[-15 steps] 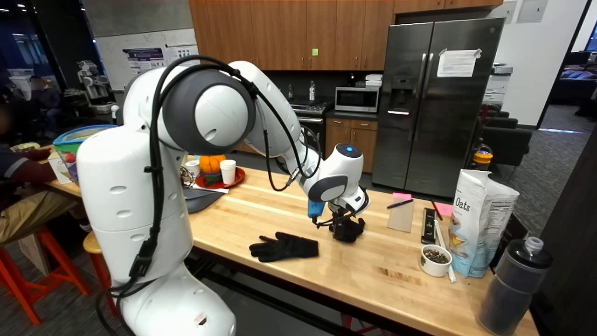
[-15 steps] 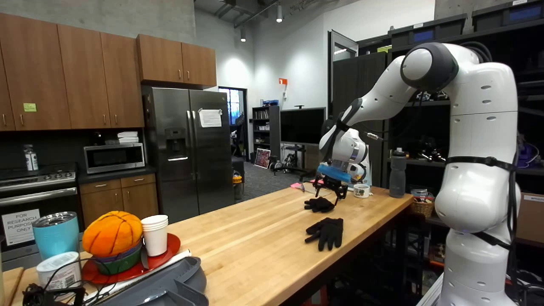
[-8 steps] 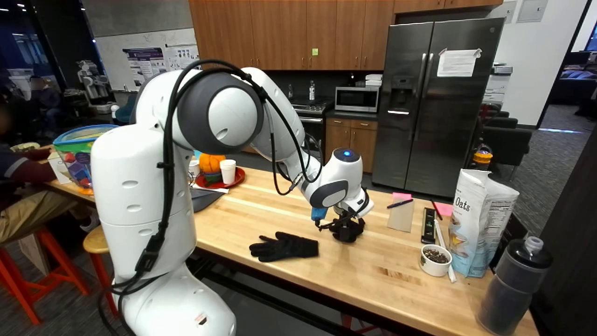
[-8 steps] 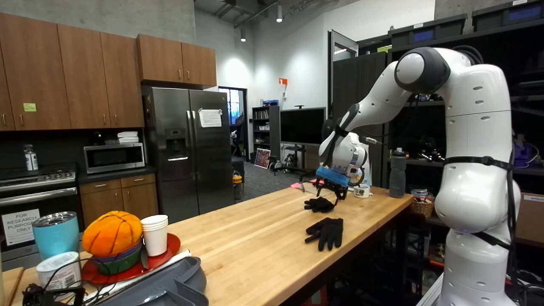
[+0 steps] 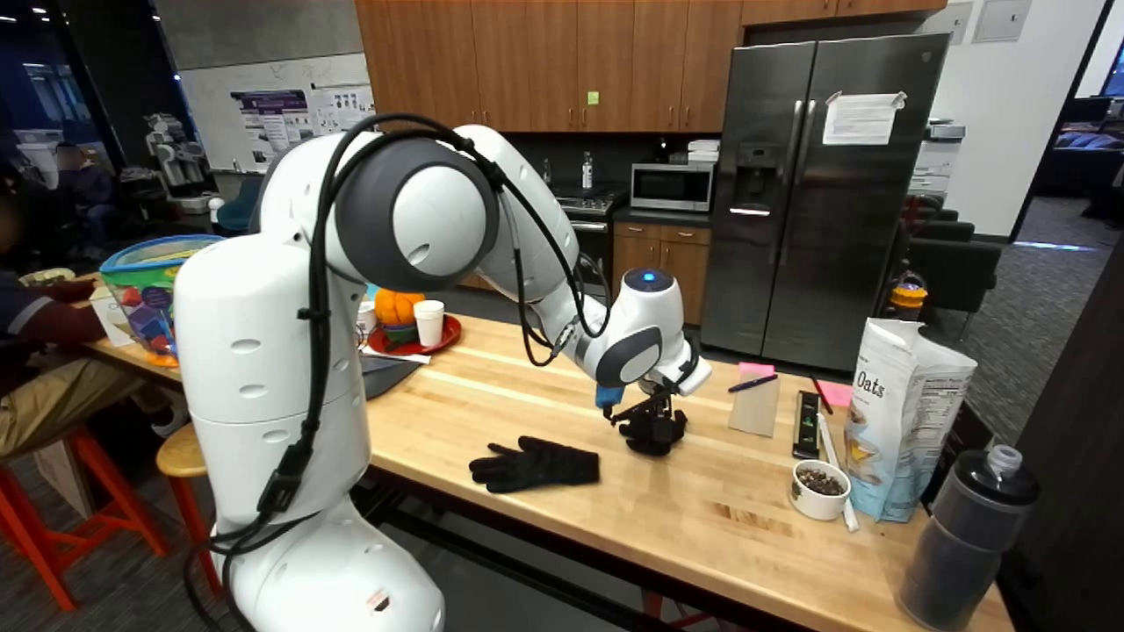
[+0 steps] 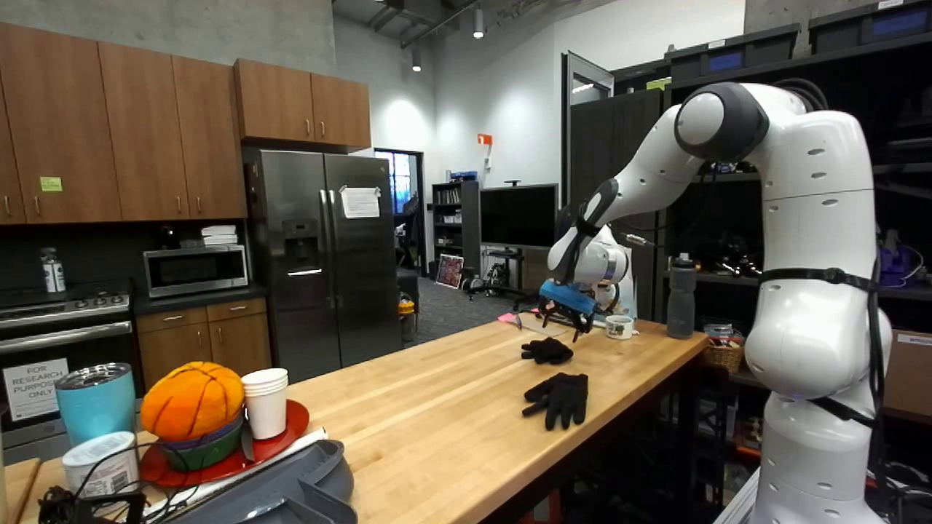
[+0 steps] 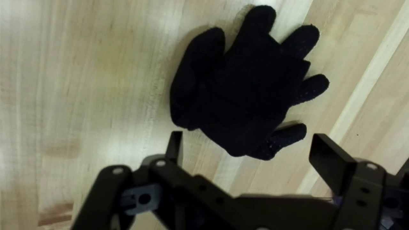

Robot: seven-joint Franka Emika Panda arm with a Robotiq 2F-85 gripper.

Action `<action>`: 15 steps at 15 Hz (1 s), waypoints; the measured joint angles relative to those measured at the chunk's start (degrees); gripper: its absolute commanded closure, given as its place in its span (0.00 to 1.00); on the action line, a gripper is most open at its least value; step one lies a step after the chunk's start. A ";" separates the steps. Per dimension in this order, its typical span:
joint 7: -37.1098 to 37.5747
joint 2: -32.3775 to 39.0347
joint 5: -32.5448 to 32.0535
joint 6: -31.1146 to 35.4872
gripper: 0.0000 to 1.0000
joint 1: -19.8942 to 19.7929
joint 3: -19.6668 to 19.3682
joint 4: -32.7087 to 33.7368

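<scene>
Away from the claw point(image 7: 247, 137) stand a bag point(image 5: 900, 430) and bottle point(image 5: 970, 540).

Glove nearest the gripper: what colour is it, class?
Black; the glove shows best in the wrist view.

2 blk gloves point(image 6: 547, 351), 1 gripper point(image 7: 247, 142) (2-fingered), 1 oats pkg point(image 5: 900, 421), 1 sports btl point(image 5: 966, 544)

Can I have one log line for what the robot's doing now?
fingers: open, holding nothing | nearest: bunched black glove on wooden table | nearby: flat black glove
</scene>
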 measured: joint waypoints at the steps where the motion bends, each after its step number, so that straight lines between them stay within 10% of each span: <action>1: 0.87 0.00 -1.19 -0.01 0.00 0.05 0.00 0.30; 15: 6.43 0.99 -7.54 -5.33 0.00 3.97 1.57 4.91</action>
